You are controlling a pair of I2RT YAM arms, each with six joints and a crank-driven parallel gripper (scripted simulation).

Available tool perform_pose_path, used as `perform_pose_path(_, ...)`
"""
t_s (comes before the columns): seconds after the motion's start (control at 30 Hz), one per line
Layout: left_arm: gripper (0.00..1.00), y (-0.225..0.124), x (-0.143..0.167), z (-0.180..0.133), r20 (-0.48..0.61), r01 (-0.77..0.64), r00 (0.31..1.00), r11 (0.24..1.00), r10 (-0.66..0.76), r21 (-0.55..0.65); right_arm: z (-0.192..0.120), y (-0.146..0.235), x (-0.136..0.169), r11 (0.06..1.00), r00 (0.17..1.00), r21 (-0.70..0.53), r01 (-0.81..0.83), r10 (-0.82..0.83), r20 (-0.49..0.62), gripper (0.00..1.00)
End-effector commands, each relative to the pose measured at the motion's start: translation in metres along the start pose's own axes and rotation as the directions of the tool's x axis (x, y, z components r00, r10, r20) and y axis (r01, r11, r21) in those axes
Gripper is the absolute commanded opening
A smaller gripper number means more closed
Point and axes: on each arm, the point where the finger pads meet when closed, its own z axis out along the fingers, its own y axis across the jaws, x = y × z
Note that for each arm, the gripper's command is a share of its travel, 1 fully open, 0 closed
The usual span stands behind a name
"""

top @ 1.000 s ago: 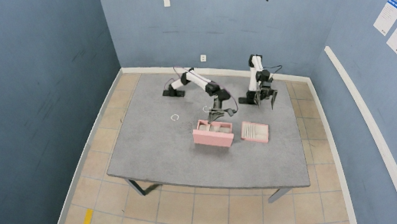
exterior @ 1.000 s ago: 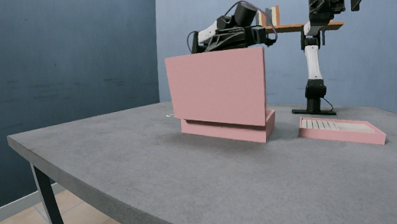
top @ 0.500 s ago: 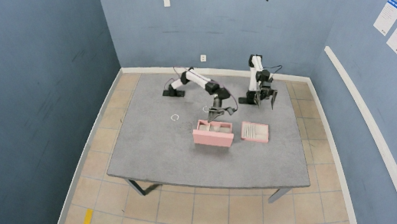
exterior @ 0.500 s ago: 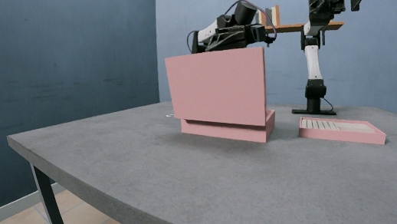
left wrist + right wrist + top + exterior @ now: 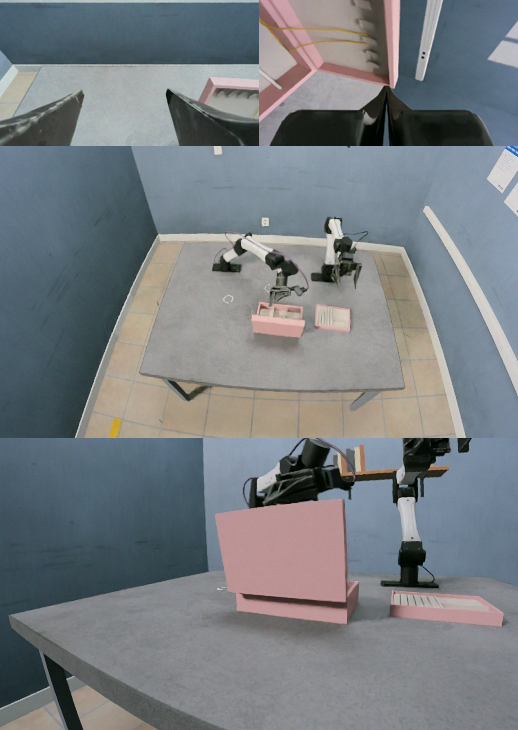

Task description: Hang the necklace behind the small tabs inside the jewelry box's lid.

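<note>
The pink jewelry box (image 5: 278, 327) (image 5: 294, 610) (image 5: 235, 82) (image 5: 392, 42) stands upright with its lid (image 5: 285, 550) open. The yellow necklace (image 5: 327, 29) shows in the right wrist view. Its two strands run from around one small tab (image 5: 369, 40) in the lid down toward the box's base; the part behind the tab is hidden. A short piece shows at the left wrist view's right edge. My right gripper (image 5: 386, 87) is shut and empty, beside the lid's edge and over the box's back left in the top view. My left gripper (image 5: 346, 284) (image 5: 125, 90) is open and empty, away from the box.
A pink tray (image 5: 332, 328) (image 5: 445, 614) with ridged slots lies on the table beside the box. A small white open ring (image 5: 224, 299) lies on the other side, and another is partly hidden by the right gripper. A white rod (image 5: 270, 78) lies in the box's base.
</note>
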Motion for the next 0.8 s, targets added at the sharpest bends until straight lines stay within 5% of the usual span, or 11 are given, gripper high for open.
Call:
perform_pose_path(0.0,1.0,0.003,-0.007,-0.004,0.015,-0.005,1.0,1.0,0.005,-0.01,-0.014,-0.041,0.016,0.989,0.989,0.053,-0.141,0.138,0.048,0.0)
perform_pose_path(0.17,1.0,0.002,-0.006,-0.004,0.015,-0.005,1.0,1.0,0.005,-0.009,-0.01,-0.067,0.05,0.93,0.927,0.048,-0.365,0.358,0.116,0.0)
perform_pose_path(0.2,1.0,0.002,-0.008,-0.004,0.02,-0.005,1.0,1.0,0.005,-0.009,-0.007,-0.024,0.019,0.973,0.967,-0.021,-0.228,0.229,0.107,0.0)
perform_pose_path(0.23,1.0,0.002,-0.006,-0.004,0.017,-0.005,1.0,1.0,0.005,-0.008,-0.009,-0.055,0.048,0.957,0.955,0.038,-0.287,0.284,0.081,0.0)
perform_pose_path(0.47,1.0,0.001,-0.002,-0.003,0.005,-0.005,1.0,1.0,0.005,-0.006,-0.012,-0.089,0.091,0.853,0.849,0.053,-0.519,0.507,0.153,0.0)
perform_pose_path(0.57,1.0,0.001,-0.004,-0.003,0.015,-0.005,1.0,1.0,0.005,-0.006,-0.006,-0.063,0.073,0.892,0.884,0.005,-0.452,0.447,0.137,0.0)
perform_pose_path(0.77,1.0,-0.001,0.004,-0.003,-0.009,-0.006,1.0,1.0,0.006,-0.002,-0.02,-0.11,0.132,0.745,0.738,0.057,-0.664,0.642,0.207,0.0)
